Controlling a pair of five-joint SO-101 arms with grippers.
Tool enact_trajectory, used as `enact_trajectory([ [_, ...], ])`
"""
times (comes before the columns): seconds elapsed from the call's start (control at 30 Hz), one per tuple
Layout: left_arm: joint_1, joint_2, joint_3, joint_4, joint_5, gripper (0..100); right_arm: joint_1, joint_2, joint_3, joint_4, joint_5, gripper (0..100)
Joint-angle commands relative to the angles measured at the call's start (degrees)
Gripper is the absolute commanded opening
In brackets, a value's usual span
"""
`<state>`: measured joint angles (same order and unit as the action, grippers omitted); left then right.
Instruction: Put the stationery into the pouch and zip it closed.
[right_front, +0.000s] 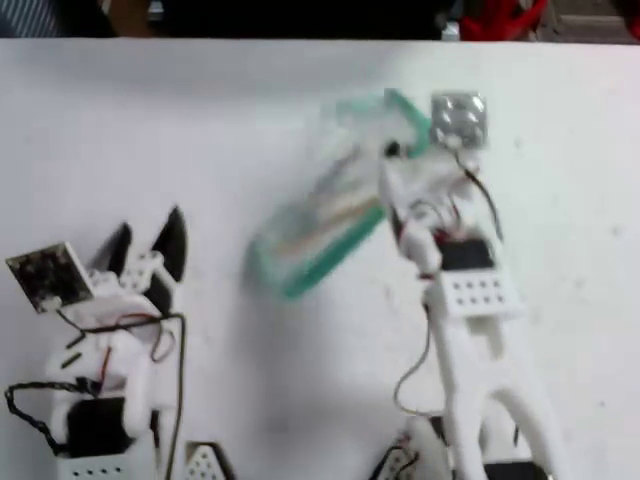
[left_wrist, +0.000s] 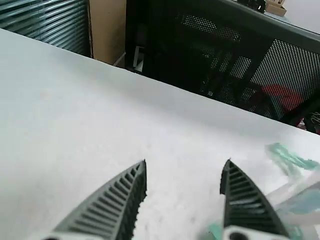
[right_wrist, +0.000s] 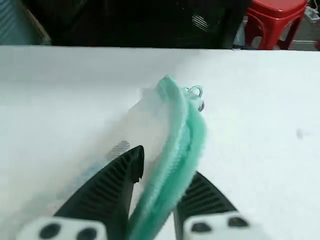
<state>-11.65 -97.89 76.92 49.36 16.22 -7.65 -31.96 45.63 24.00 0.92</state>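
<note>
The right end effector (right_front: 396, 150) is clamped on the teal zip edge of the clear pouch (right_front: 325, 215), at the pouch's end nearest the far edge of the white surface (right_front: 150, 120). In the right wrist view, the teal band of the pouch (right_wrist: 181, 125) runs up between the two dark fingers of the right end effector (right_wrist: 167, 165), with a small zip pull (right_wrist: 196, 92) at its far tip. The pouch lies slanted near the middle of the surface, and long thin stationery (right_front: 343, 203) shows blurred through its clear side. The left end effector (right_front: 148, 228) sits near the front left corner, its fingers apart and holding nothing, well apart from the pouch; its wrist view (left_wrist: 185, 167) catches the pouch (left_wrist: 290, 159) off to one side.
</note>
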Motion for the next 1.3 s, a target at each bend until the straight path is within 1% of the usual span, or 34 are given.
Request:
enact_trajectory([
  [0.0, -0.4, -0.75, -0.26, -1.49, 0.7, 24, 4.35, -9.89, 8.44, 5.41, 14.95, 3.7],
  [0.03, -0.4, -0.75, -0.26, -1.49, 0.7, 24, 4.09, -11.47, 9.49, 9.54, 20.66, 6.3],
  [0.1, -0.4, -0.75, -0.26, -1.49, 0.7, 24, 2.33, -14.11, 10.11, 19.56, 30.33, 15.6],
  [0.17, -0.4, -0.75, -0.26, -1.49, 0.7, 24, 1.01, -16.57, 9.85, 27.56, 37.36, 26.0],
  [0.2, -0.4, -0.75, -0.26, -1.49, 0.7, 24, -0.31, -17.36, 9.58, 30.99, 40.62, 29.5],
  [0.23, -0.4, -0.75, -0.26, -1.49, 0.7, 24, -1.89, -17.89, 8.97, 34.77, 44.92, 30.9],
  [0.27, -0.4, -0.75, -0.26, -1.49, 0.7, 24, -3.38, -18.42, 8.26, 39.52, 50.46, 30.6],
  [0.33, -0.4, -0.75, -0.26, -1.32, 0.53, 24, -5.67, -19.56, 6.68, 49.63, 64.09, 28.9],
  [0.37, -0.4, -0.75, -0.26, -1.23, 0.53, 24, -6.11, -20.18, 5.27, 54.11, 70.77, 27.6],
  [0.43, -0.4, -0.75, -0.26, -1.23, 0.44, 24, -4.79, -21.93, 2.11, 62.02, 82.11, 24.1],
  [0.53, -0.4, -0.75, -0.26, -1.14, 0.44, 24, -1.63, -24.48, -1.85, 70.73, 96.53, 21.8],
  [0.57, -0.4, -0.75, -0.26, -1.14, 0.44, 24, -1.1, -25.36, -2.64, 72.4, 98.55, 22.2],
  [0.67, -0.4, -0.66, -0.26, -1.23, 0.44, 24, -0.48, -27.74, -2.99, 72.4, 98.99, 23.6],
  [0.77, -0.4, -0.66, -0.26, -1.49, 0.44, 24, 2.42, -30.81, -2.81, 67.12, 98.81, 23.0],
  [0.83, -0.4, -0.66, -0.26, -1.49, 0.44, 24, 3.47, -31.78, -1.05, 60.18, 98.02, 15.8],
  [0.87, -0.4, -0.66, -0.26, -1.49, 0.44, 24, 3.47, -31.96, 0.97, 55.78, 96.09, 9.0],
  [0.9, -0.31, -0.66, -0.26, -1.49, 0.44, 24, 3.38, -31.96, 3.52, 51.03, 93.1, 1.3],
  [0.93, -0.31, -0.66, -0.26, -1.49, 0.44, 24, 3.38, -31.69, 6.42, 45.76, 89.32, 1.2],
  [0.97, -0.13, -0.66, -0.26, -1.49, 0.18, 24, 3.74, -31.43, 8.79, 40.66, 84.84, 4.4],
  [1.0, 0.57, -0.66, -0.26, -1.41, -1.14, 24, 3.91, -31.16, 10.81, 36.0, 79.91, 4.3],
  [1.03, 1.63, -0.66, -0.35, -1.32, -3.96, 24, 3.91, -30.81, 12.57, 32.04, 74.73, 1.9],
  [1.1, 5.05, -0.57, -0.35, -1.41, -12.92, 20, 4.35, -30.11, 14.33, 27.12, 63.82, 2.0],
  [1.2, 8.48, -0.31, -0.7, 0.26, -24.97, 9, 4.18, -28.62, 14.24, 24.84, 47.47, 1.7],
  [1.27, 8.57, -0.22, -2.37, 2.81, -29.1, 2, 2.24, -27.47, 14.24, 23.6, 37.27, 1.7],
])
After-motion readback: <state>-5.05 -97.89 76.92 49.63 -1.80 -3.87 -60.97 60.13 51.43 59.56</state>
